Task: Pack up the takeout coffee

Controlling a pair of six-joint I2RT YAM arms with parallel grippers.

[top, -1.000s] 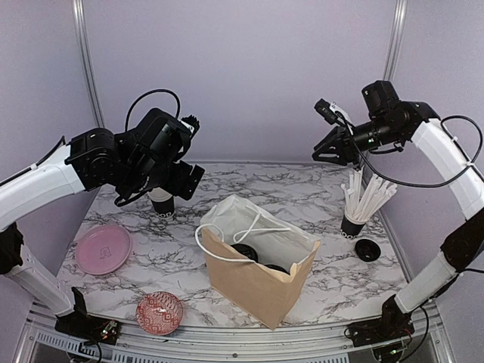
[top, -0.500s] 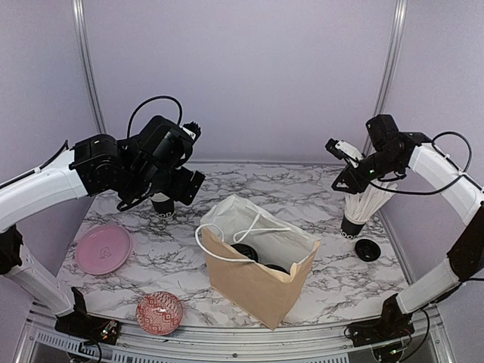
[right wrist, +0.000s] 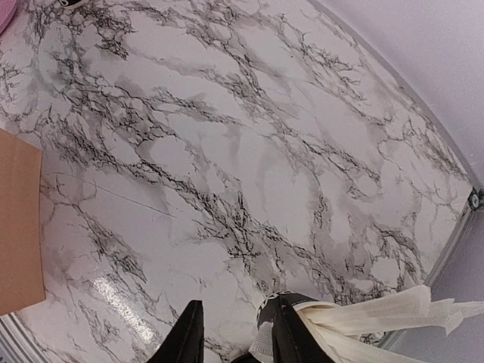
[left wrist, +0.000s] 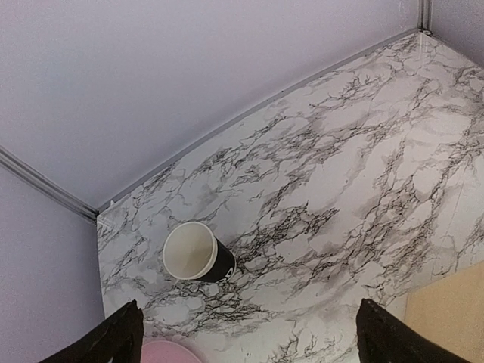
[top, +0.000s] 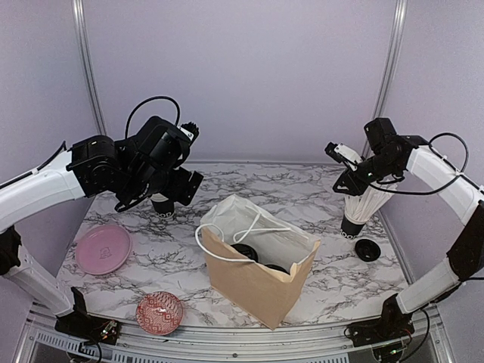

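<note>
One takeout coffee cup (left wrist: 198,252), black with a white inside, stands upright on the marble near the back left corner; in the top view this cup (top: 162,206) is partly hidden behind my left gripper (top: 180,187). My left gripper (left wrist: 249,340) hovers above it, open wide and empty. Two more black cups (top: 246,252) show inside the open brown paper bag (top: 253,283) in the middle. My right gripper (top: 342,172) hangs at the back right beside the straws. In the right wrist view that gripper (right wrist: 236,321) is narrowly open, with table and the edges of a black cup and a black lid showing between its fingers.
A black cup holding white straws (top: 355,215) stands at the right, and those straws (right wrist: 378,318) lie against my right finger. A small black lid (top: 367,249) lies near it. A pink plate (top: 103,248) and a red patterned bowl (top: 159,311) sit front left.
My right arm has come down from higher up to the level of the straws and its jaws have narrowed a little. The left arm has barely shifted.
</note>
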